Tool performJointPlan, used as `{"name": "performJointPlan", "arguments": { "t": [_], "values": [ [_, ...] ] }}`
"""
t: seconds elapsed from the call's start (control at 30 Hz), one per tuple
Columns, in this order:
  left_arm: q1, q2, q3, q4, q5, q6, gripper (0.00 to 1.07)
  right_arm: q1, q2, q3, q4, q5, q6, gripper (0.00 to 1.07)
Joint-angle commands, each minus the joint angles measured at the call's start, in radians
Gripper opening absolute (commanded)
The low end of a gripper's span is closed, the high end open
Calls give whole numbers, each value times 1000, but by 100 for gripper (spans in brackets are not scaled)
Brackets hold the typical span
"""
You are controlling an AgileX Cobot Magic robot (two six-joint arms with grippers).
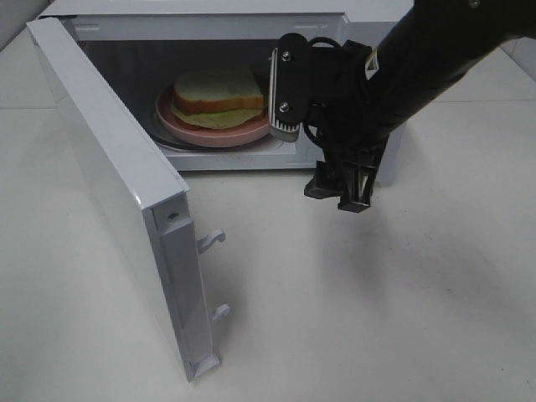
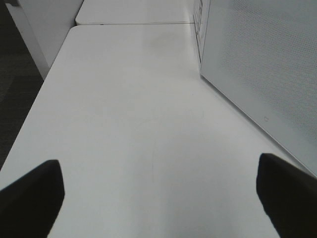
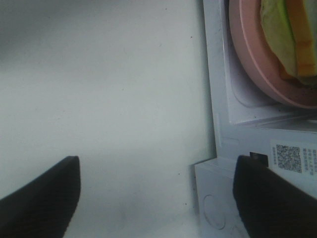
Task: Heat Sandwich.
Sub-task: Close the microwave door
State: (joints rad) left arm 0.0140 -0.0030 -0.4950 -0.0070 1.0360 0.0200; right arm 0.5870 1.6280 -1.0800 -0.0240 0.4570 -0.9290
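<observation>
If the door [image 1: 100,159] closes now, it would hit the right gripper [image 3: 156,178] (fingers apart, empty) near the sandwich [image 1: 219,94].

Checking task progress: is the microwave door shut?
No, the microwave door stands wide open, with the sandwich on its pink plate inside.

White microwave [image 1: 100,167], pink plate [image 1: 219,136], sandwich [image 1: 219,96] w/ white bread [image 1: 219,83], green lettuce [image 1: 224,119], red filling [image 1: 209,106], blk arm [image 1: 435,59]
</observation>
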Motion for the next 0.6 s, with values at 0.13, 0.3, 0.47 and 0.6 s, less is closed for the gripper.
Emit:
{"name": "performJointPlan", "arguments": {
  "t": [0.13,0.3,0.47,0.6],
  "values": [
    [3,-27,2,-6,-7,-2,103,-1,-96,91,2,-1,76,79],
    [3,-27,2,-6,-7,-2,103,-1,-159,155,-1,0,154,78],
    [3,-27,2,-6,-7,-2,103,-1,-228,218,-2,14,227,77],
    [3,-27,2,-6,-7,-2,103,-1,-281,252,-2,64,278,76]
  ]
}}
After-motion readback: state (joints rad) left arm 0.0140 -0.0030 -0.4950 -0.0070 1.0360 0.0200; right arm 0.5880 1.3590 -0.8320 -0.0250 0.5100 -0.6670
